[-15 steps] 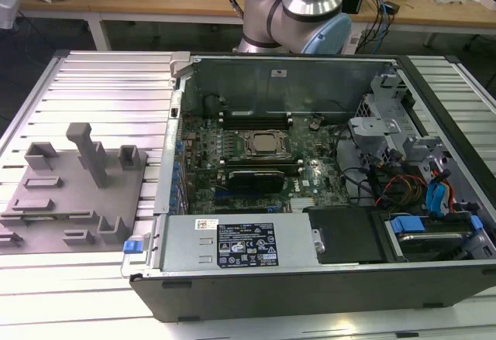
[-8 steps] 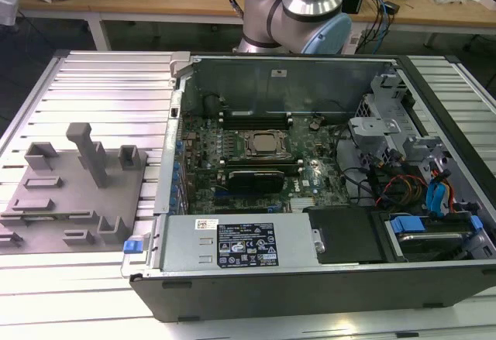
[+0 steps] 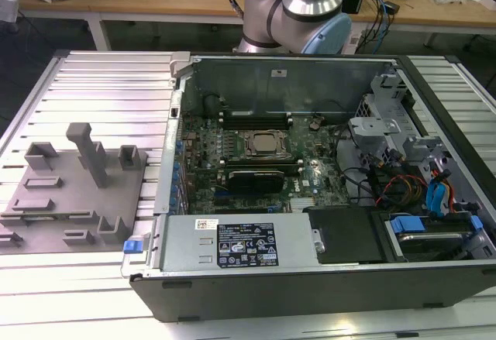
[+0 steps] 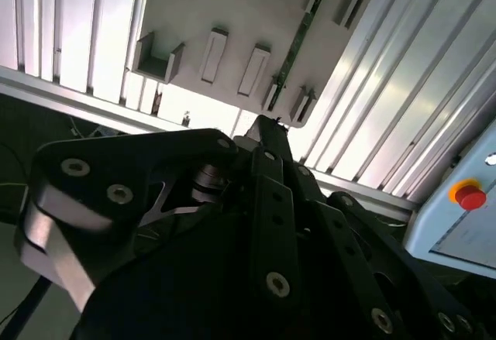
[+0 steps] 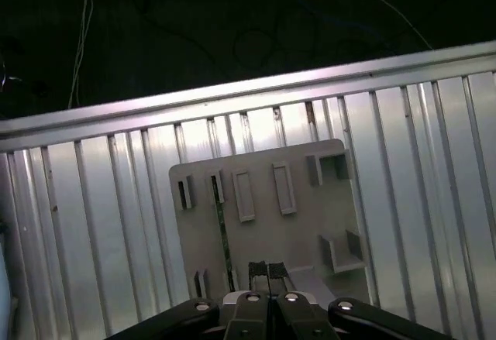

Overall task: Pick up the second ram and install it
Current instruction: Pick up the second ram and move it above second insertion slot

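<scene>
The second ram (image 5: 225, 241) is a thin dark green stick standing on edge in a slot of the grey fixture plate (image 5: 298, 231). In the second wrist view the ram (image 4: 297, 44) lies beyond the fingertips, on the pale plate (image 4: 240, 7). My gripper (image 5: 266, 270) hangs high above the plate, a little to one side of the stick. Its fingertips (image 5: 256, 269) sit together with nothing between them. The black gripper body (image 4: 263, 224) narrows to a closed tip. In the exterior view the open computer case (image 3: 310, 170) shows the motherboard and the CPU socket (image 3: 263, 143).
The fixture plate (image 3: 77, 193) with several grey blocks stands on the ribbed aluminium table (image 3: 93, 84), at the exterior view's left of the case. The arm's base (image 3: 298, 7) rises behind the case. A red button box (image 4: 469, 200) sits past the table edge. Cables lie on the dark floor (image 5: 194, 30).
</scene>
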Controlling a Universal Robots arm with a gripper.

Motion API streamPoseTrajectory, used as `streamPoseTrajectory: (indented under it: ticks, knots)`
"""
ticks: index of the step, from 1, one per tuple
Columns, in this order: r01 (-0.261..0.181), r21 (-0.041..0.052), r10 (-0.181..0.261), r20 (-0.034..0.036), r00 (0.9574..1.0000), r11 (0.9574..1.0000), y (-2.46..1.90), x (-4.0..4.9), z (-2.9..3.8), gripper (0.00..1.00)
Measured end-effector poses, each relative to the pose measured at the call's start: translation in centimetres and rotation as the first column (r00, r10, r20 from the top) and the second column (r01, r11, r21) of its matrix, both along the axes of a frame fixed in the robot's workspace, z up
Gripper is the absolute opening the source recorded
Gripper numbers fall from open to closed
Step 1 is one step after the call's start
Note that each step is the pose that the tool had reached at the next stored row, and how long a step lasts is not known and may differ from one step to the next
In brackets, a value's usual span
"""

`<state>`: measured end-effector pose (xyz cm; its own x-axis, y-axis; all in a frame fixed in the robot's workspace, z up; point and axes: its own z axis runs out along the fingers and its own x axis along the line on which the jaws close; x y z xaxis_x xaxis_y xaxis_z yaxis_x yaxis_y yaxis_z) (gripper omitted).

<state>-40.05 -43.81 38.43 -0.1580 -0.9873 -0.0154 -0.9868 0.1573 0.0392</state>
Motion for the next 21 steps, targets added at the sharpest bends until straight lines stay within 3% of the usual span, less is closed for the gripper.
streamPoseTrajectory:
  ticks: [6,11,13,14,15,21]
  knots:
    - [-0.057,0.0000,0.057,0.0000,0.9984,0.9984,0.00,0.00,0.00,0.11]
    - [-0.060,-0.0001,0.060,0.0000,0.9982,0.9982,0.01,0.00,0.00,0.11]
    - [-0.061,0.0000,0.061,0.0001,0.9982,0.9982,0.01,0.00,0.00,0.24]
    - [-0.061,0.0000,0.061,0.0000,0.9982,0.9982,0.01,0.00,0.00,0.24]
    - [-0.061,0.0000,0.061,0.0000,0.9982,0.9982,0.01,0.00,0.00,0.30]
    - [-0.061,0.0001,0.061,0.0002,0.9982,0.9982,-0.06,0.00,-0.21,0.30]
